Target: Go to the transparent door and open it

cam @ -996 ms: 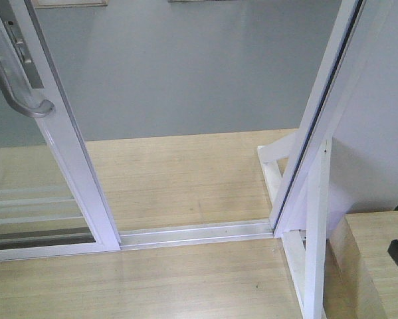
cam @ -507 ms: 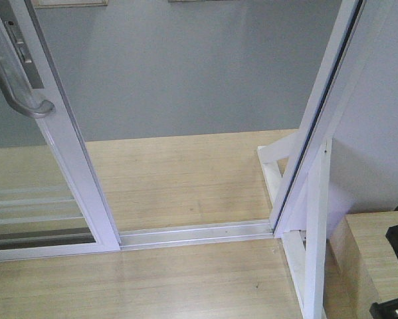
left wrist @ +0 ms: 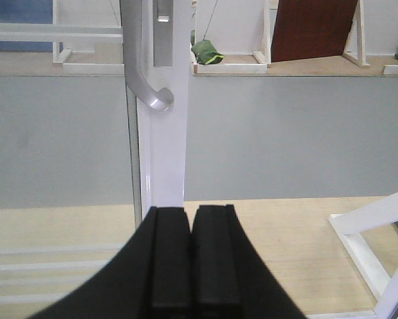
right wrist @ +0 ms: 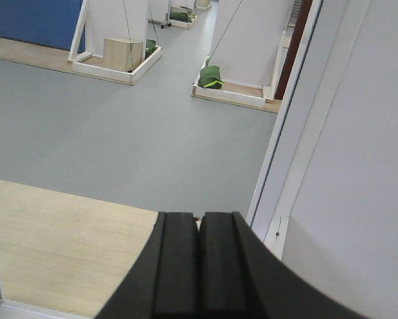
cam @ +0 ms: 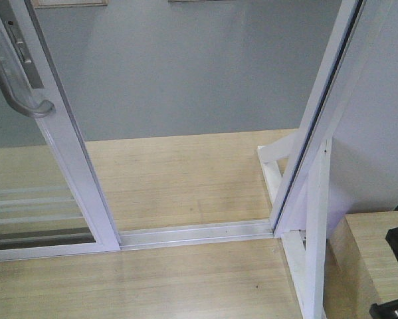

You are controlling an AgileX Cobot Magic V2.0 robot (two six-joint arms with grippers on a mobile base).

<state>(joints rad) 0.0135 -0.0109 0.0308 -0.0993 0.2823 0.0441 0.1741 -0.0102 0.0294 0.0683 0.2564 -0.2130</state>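
Both tools, left tool (left wrist: 190, 256) and right tool (right wrist: 199, 262), sit pressed together, holding nothing; hooking the grey handle (left wrist: 147, 85) squarely should slide the transparent door (cam: 66, 143) wider.

The transparent door (cam: 49, 139) stands at the left of the front view, its pull handle (cam: 16, 86) in the upper left corner. A floor track (cam: 195, 234) runs from its foot rightward to the door-frame post (cam: 318, 119) at the right. Behind the opening lies the floor; lower right, what seems a claw (cam: 397, 279) sits over a wooden block (cam: 365, 252).
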